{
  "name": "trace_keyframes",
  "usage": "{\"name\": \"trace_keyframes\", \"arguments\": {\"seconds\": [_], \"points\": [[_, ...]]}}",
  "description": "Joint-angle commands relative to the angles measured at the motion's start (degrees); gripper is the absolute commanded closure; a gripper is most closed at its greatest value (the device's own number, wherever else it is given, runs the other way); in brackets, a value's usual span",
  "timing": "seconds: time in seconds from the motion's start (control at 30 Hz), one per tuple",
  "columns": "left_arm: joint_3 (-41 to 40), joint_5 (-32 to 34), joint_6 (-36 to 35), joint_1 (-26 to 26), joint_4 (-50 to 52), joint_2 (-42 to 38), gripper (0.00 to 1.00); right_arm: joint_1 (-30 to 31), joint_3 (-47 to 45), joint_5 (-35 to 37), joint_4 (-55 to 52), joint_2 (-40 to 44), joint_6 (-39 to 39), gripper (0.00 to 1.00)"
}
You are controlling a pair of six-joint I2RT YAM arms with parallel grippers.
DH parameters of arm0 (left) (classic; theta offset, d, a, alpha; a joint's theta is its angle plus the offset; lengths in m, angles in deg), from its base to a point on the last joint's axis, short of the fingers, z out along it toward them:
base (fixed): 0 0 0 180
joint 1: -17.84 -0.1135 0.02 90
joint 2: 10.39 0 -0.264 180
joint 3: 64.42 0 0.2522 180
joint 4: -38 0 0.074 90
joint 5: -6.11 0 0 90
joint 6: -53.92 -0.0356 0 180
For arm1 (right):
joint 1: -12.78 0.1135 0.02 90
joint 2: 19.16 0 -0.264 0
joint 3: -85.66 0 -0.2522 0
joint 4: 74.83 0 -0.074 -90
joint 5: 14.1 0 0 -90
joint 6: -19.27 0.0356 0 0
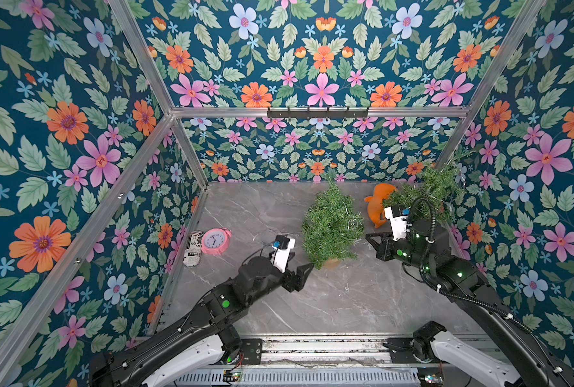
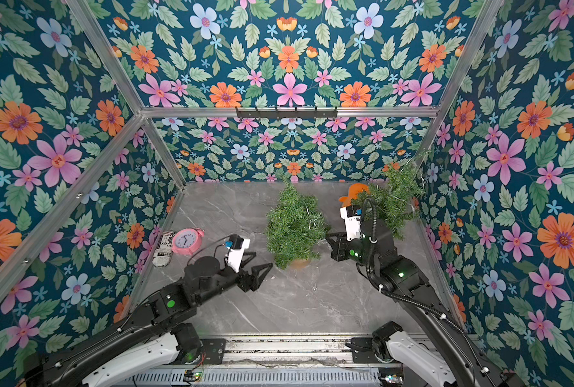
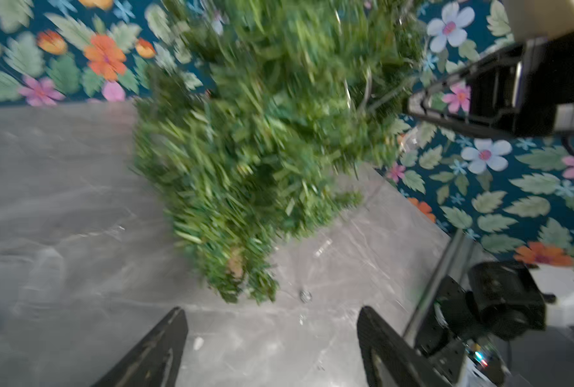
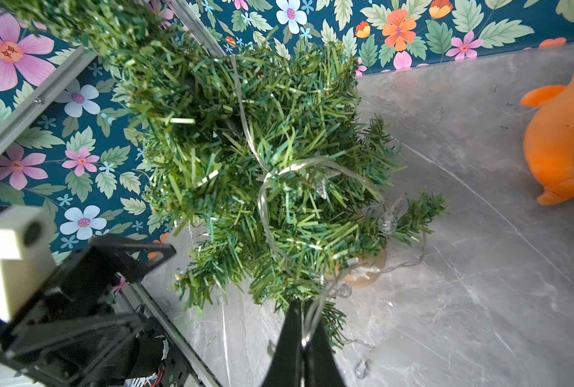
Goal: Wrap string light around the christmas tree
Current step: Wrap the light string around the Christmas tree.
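Observation:
The small green christmas tree [image 1: 330,228] [image 2: 294,231] stands mid-table in a tan pot [image 4: 366,271]. The clear string light [image 4: 264,201] loops over its branches, and loose bulbs [image 3: 305,295] lie on the table beside it. My right gripper [image 1: 367,236] [image 4: 300,306] is at the tree's right side, shut on the string light, with the wire running out between its fingertips. To the tree's lower left is my left gripper [image 1: 304,260] [image 3: 270,313], open and empty, with its fingers [image 3: 175,321] spread over bare table just short of the lowest branches.
A second green tree [image 1: 428,189] stands at the back right corner beside an orange plush toy [image 1: 379,204]. At the left wall stand a pink alarm clock [image 1: 215,240] and a newsprint-patterned can [image 1: 193,250]. Floral walls enclose the grey marble table [image 1: 312,308].

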Motion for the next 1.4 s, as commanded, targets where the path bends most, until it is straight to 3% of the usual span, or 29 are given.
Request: {"name": "trace_keyframes", "arguments": {"seconds": [0.0,0.13,0.2,0.33,0.63,1.13,1.27,1.37], "points": [[-6.6,3.9,3.8,5.3,-19.0,1.8,0.18,0.1,-0.4,0.0,1.2,0.1,0.9,1.00],[-9.1,9.6,0.9,9.2,-27.8,9.5,0.19,0.0,-1.2,-0.1,1.4,0.6,1.1,1.00],[-8.7,11.6,-0.7,10.0,-31.1,14.4,0.25,0.1,-1.5,-0.1,1.4,1.1,1.1,1.00],[-6.9,13.1,-4.2,10.6,-36.3,22.2,0.35,0.1,-2.5,-0.1,1.7,2.1,1.3,1.00],[-1.6,14.1,-13.0,11.1,-41.2,34.6,0.40,0.1,-3.0,-0.8,2.4,2.5,1.3,1.00],[3.0,16.5,-15.5,10.9,-43.0,45.8,0.50,0.1,-2.9,-1.8,2.0,3.5,1.5,1.00],[3.7,17.6,-16.0,10.5,-43.2,46.7,0.58,0.1,-3.2,-1.9,2.1,3.6,1.6,1.00],[3.9,17.6,-16.1,10.4,-43.1,46.6,0.70,0.1,-3.2,-2.0,2.2,3.5,1.7,1.00]]}}
